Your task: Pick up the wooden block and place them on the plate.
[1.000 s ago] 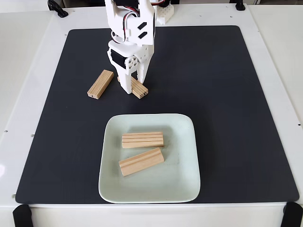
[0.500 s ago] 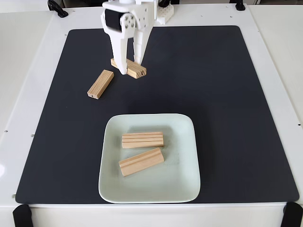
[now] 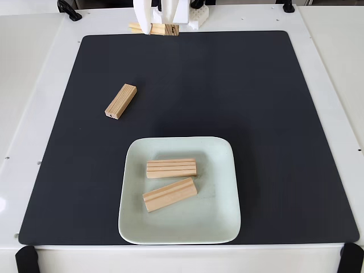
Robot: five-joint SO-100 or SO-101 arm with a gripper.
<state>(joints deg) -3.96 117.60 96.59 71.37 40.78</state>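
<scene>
Top edge of the fixed view: gripper (image 3: 158,25), white, fingers pointing down, clamped on a block (image 3: 153,28) held level and across the fingers, its ends sticking out to either side. Directly behind, a white base part (image 3: 197,17); off to the left along the same edge, a black clamp (image 3: 68,9). Below and left of the gripper, well apart, a loose block (image 3: 120,101) lying slantwise on the black mat (image 3: 256,114). Farther below, near the mat's front edge, the plate (image 3: 222,222), carrying two blocks (image 3: 171,168) (image 3: 169,194) close together at its centre. Between gripper and plate, bare mat. Right of the gripper, bare mat out to the white table (image 3: 335,68). Plate's front rim just short of the mat's edge.
</scene>
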